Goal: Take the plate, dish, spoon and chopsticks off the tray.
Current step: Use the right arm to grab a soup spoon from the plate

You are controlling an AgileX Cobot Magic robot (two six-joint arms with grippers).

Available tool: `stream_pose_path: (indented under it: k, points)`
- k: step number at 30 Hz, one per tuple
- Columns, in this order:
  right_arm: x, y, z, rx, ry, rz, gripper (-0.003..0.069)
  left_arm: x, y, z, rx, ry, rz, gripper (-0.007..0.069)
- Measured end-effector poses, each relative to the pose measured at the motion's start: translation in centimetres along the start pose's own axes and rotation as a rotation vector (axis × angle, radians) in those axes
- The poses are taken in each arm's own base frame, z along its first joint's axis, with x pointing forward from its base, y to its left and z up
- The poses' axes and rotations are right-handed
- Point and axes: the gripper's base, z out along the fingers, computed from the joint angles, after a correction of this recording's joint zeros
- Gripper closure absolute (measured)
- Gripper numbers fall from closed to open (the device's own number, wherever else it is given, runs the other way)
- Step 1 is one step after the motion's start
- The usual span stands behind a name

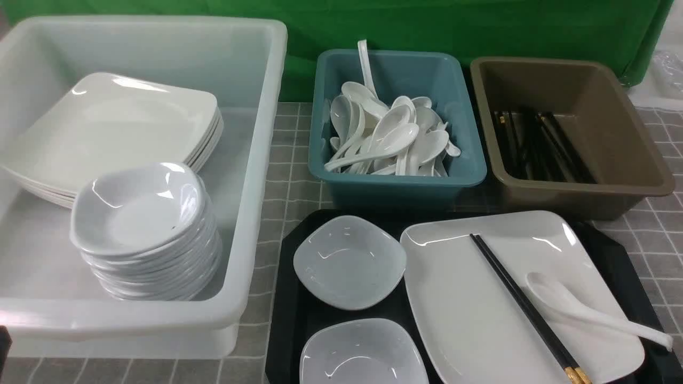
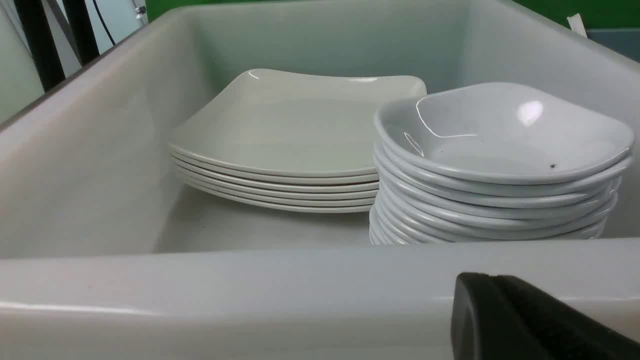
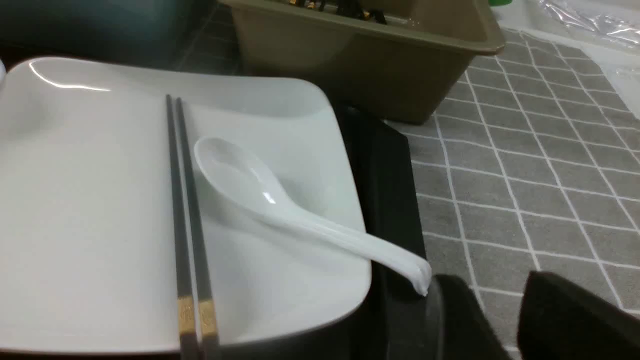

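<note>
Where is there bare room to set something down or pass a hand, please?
Bare patches: the tiled cloth right of the tray, and the plate's surface left of the chopsticks. Crowded: the plate's right half, with the spoon, and the teal tub.

Bright green fabric [image 1: 299, 32] hangs across the back, its surface lightly creased. The work surface wears a grey cloth [image 1: 283, 160] crossed by a grid of wavering white lines, and crumpled clear plastic [image 1: 667, 72] lies on a white area at the far right. Pale light leaves small glossy reflections, while dark upright poles [image 2: 42, 45] and a thin black cable [image 2: 102, 22] show beyond the left side.
</note>
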Motion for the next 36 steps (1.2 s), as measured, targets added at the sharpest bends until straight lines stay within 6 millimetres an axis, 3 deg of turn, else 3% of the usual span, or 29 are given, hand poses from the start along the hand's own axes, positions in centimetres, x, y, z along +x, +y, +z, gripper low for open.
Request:
stream_pose_path:
  k: [20, 23, 24, 25, 27, 36]
  points:
    - [0.0, 0.0, 0.0, 0.0, 0.0, 0.001, 0.0421, -0.5, 0.1, 0.0, -0.016, -0.056, 0.051, 0.0604]
    - [0.0, 0.0, 0.0, 0.0, 0.0, 0.001, 0.0421, -1.2, 0.1, -0.1, -0.009, -0.13, -0.063, 0.0604]
    - [0.0, 0.0, 0.0, 0.0, 0.0, 0.001, 0.0421, -1.6, 0.2, -0.1, -0.004, -0.175, -0.158, 0.0604]
    - [0.0, 0.0, 0.0, 0.0, 0.0, 0.001, 0.0421, -2.3, 0.4, -0.3, 0.01, -0.263, -0.401, 0.0604]
    - [0.0, 0.0, 0.0, 0.0, 0.0, 0.001, 0.0421, -3.0, 0.8, -0.6, 0.013, -0.358, -0.574, 0.0604]
    - [-0.1, 0.0, 0.0, 0.003, -0.009, -0.001, 0.0421, -5.0, 2.0, -1.8, -0.002, -0.654, -0.727, 0.0604]
